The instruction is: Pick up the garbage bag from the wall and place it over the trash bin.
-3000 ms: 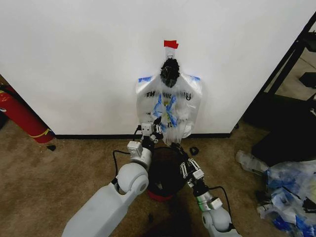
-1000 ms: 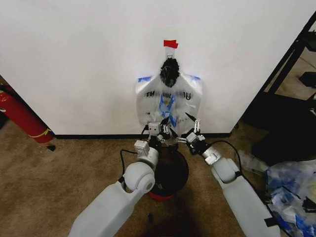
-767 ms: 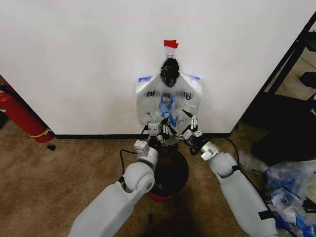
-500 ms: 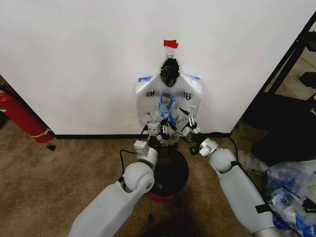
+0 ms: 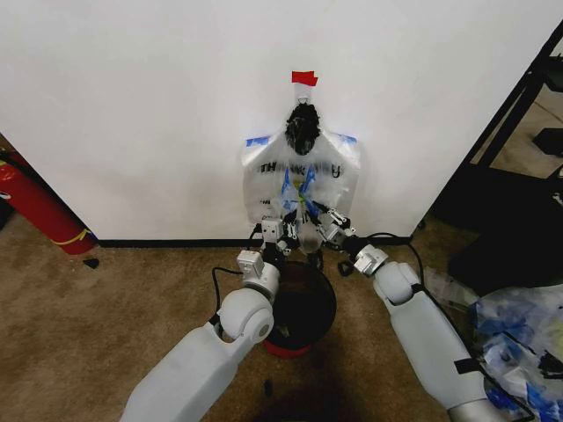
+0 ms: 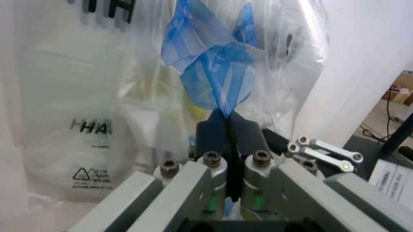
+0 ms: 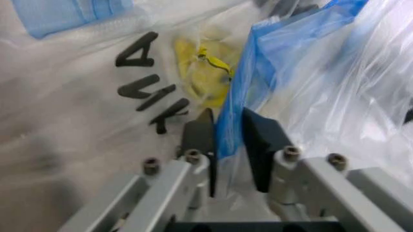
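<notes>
Garbage bag: one only, thin and crinkly, clear with a bluish tint and blue patches crossing near its middle. Hangs flat against the wall, at 12 o'clock from the trash bin, in front of one white printed bag with black lettering. Gathers at the top under one black clump, with one strip of red tape just above it at 12 o'clock.

Seen from the left wrist, shows blue folds bunching downward into a point, with clear film to either side. Seen from the right wrist, shows one long blue fold beside wrinkled clear film, with a yellow print and black letters of the printed bag behind.

Two grippers, both at the bag's lower edge. Left gripper at 7 o'clock of the bag: fingers clenched tight on the tip of the blue folds. Right gripper at 5 o'clock of the bag: fingers slightly open around the blue fold, one on each side, plastic filling the narrow gap.

One trash bin, round and black with a red base, on the brown carpet between the two forearms. One red fire extinguisher at 9 o'clock, against the black baseboard. One heap of plastic bags at 4 o'clock.
</notes>
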Controlling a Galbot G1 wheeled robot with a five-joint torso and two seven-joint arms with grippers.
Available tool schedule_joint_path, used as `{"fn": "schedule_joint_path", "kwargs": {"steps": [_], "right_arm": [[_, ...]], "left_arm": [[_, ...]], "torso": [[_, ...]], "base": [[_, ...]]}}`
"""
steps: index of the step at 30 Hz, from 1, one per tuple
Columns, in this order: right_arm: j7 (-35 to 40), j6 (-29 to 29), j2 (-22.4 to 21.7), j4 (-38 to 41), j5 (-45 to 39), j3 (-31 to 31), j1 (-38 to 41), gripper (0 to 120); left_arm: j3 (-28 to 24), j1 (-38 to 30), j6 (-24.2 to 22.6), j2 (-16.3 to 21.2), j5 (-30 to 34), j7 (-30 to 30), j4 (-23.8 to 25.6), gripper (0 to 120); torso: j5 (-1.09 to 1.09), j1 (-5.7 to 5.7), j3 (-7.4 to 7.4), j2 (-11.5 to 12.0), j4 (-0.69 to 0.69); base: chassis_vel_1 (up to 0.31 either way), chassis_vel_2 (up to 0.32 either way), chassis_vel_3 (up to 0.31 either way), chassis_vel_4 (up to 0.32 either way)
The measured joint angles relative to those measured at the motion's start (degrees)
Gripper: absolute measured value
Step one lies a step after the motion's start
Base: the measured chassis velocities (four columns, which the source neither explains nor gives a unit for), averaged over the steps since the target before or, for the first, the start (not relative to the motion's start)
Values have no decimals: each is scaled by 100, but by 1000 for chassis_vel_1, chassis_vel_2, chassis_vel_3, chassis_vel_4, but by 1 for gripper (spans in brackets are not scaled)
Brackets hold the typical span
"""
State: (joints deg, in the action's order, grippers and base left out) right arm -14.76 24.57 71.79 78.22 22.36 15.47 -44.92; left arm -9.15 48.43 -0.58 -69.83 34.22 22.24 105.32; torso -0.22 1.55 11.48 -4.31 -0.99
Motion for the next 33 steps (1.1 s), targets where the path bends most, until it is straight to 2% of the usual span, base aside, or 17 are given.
{"fn": "schedule_joint_path", "kwargs": {"steps": [2, 4, 6, 12, 14, 17, 20, 26, 27, 30, 32, 33], "right_arm": [[3, 0, -33, 13, -134, -20, -3, 3], [4, 15, -51, 73, -255, -39, -14, 11], [4, 21, -57, 98, -294, -45, -18, 13], [24, 52, -71, 136, -437, -78, 9, 40], [25, 52, -70, 125, -447, -81, 22, 42], [20, 52, -47, 57, -476, -104, 91, 56], [0, 42, -19, 14, -494, -115, 138, 59], [-140, -36, 46, -70, -501, -114, 220, 34], [-140, -36, 46, -70, -501, -114, 220, 34], [-168, -67, 45, -70, -492, -94, 205, 20], [-168, -73, 41, -68, -496, -90, 194, 18], [-162, -98, 27, -51, -541, -84, 156, 11]], "left_arm": [[10, 20, 1, 8, -7, 0, 1, 0], [13, 35, 1, 12, -15, 0, 4, 0], [14, 41, 1, 12, -18, 0, 7, 0], [25, 84, 2, 10, -39, 0, 22, 0], [29, 92, 2, 9, -43, 0, 25, 0], [44, 116, 2, 10, -54, -1, 27, 0], [58, 122, 2, 12, -57, -1, 27, 0], [92, 122, 3, 35, -56, -3, 29, 0], [92, 122, 3, 35, -56, -3, 29, 0], [101, 121, 11, 33, -53, -3, 29, 0], [101, 120, 13, 31, -52, -3, 28, 0], [102, 120, 15, 26, -51, -3, 26, 0]], "torso": [[0, 0, 0, 0, 0], [0, 0, 0, 0, 0], [0, 0, 0, 0, 0], [0, 0, 0, 0, 0], [0, 0, 0, 0, 0], [0, 0, 0, 0, 0], [0, 0, 0, 0, 0], [0, 0, 0, 0, 1], [0, 0, 0, 0, 1], [0, 0, 0, 0, 1], [0, 0, 0, 0, 1], [0, 0, 0, 0, 0]], "base": [[0, 0, 0, 0], [0, 0, 0, 0], [0, 0, 0, 0], [0, 0, 0, 0], [0, 0, 0, 0], [0, 0, 0, 0], [0, 0, 0, 0], [0, 0, 0, 0], [0, 0, 0, 0], [0, 0, 0, 0], [0, 0, 0, 0], [0, 0, 0, 0]]}}
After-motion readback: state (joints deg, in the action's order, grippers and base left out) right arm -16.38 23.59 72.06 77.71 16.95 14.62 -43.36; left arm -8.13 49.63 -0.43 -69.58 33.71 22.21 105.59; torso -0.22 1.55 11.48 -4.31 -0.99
